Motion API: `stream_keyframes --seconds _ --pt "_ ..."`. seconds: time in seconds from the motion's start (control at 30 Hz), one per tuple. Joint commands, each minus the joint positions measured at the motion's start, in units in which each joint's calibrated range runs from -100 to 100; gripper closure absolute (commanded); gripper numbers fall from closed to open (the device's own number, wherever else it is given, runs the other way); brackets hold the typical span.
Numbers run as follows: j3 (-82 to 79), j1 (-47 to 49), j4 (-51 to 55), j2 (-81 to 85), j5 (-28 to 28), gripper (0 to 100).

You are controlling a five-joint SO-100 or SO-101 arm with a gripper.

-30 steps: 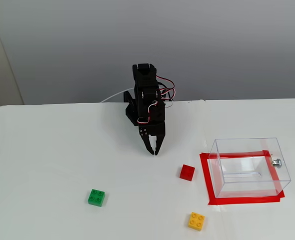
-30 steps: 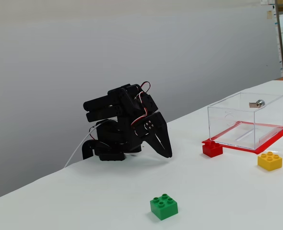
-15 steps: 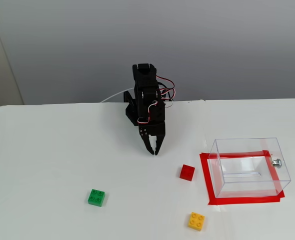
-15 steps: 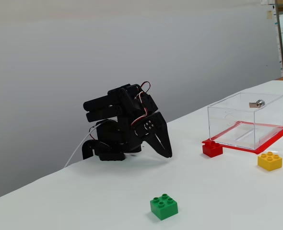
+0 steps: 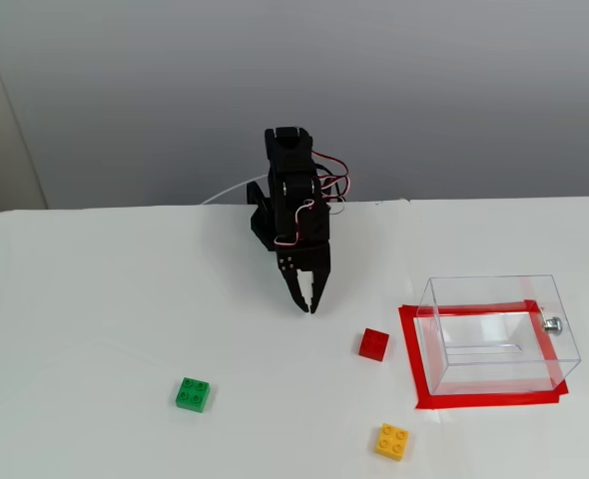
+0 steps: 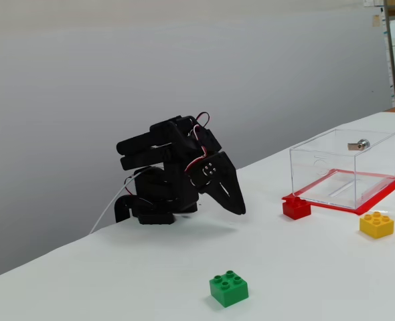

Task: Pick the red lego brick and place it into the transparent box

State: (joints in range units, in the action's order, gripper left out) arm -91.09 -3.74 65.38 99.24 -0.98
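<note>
Your gripper (image 5: 307,306) hangs folded near arm base, tips down, jaws nearly closed, holding nothing. Red lego brick (image 5: 373,343) sits on white table (image 5: 95,319), just beside transparent box (image 5: 494,334) on red tape outline (image 5: 414,369). Green brick (image 6: 228,288), yellow brick (image 6: 376,224) lie apart.

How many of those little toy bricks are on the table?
3. The red lego brick sits left of the transparent box, the yellow brick in front, the green brick farther left. None seem hidden.
</note>
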Motion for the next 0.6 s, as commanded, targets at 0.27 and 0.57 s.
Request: stream_keyframes --seconds 0.27,0.57 --pt "13.1 0.3 -10.0 -17.1 0.2 99" --pt "25.6 3.9 -9.4 -38.4 2.1 99"
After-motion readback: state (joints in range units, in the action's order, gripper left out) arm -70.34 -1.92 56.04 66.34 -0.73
